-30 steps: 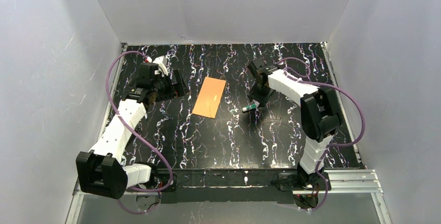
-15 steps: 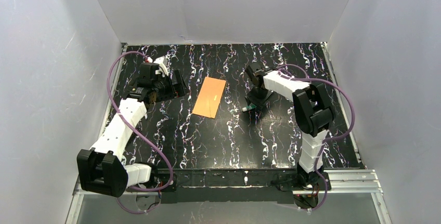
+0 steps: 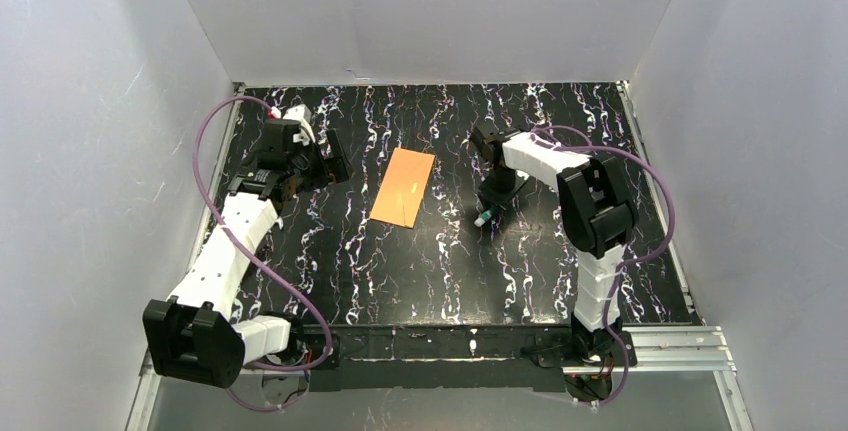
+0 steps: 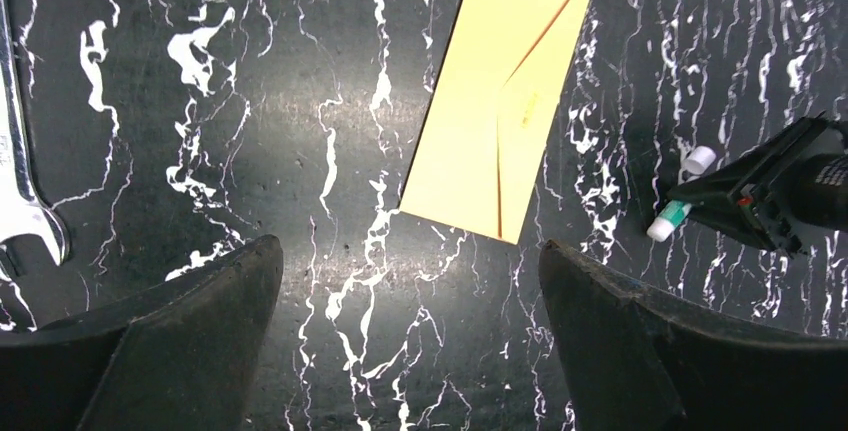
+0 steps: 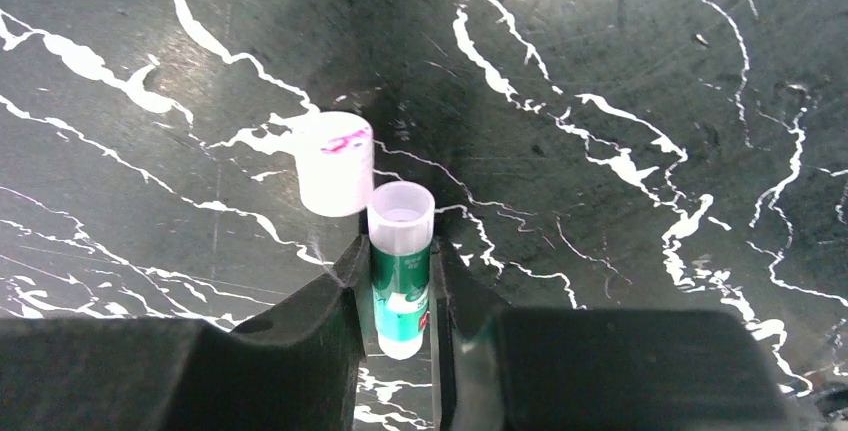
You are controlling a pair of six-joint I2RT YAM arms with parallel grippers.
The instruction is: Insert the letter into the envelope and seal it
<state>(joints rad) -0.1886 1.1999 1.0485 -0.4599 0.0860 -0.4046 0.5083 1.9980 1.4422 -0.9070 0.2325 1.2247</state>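
The orange envelope (image 3: 403, 187) lies flat in the middle of the table with its flap folded down; the left wrist view shows it as yellow (image 4: 495, 101). The letter is not in view. My left gripper (image 3: 335, 166) hovers to the left of the envelope, wide open (image 4: 405, 251) with nothing between its fingers. Right of the envelope, my right gripper (image 3: 490, 203) is low over the table and shut (image 5: 400, 256) on a green glue stick (image 5: 400, 271) whose open end points away from the wrist. The stick's white cap (image 5: 335, 163) lies loose beside that open end.
White walls enclose the black marbled table (image 3: 420, 271) on three sides. A metal rail (image 4: 20, 201) runs along the table's left edge. Purple cables loop off both arms.
My right gripper's fingers have closed on the glue stick, and the stick's tip has swung towards the near edge. My left arm has shifted slightly to the left.
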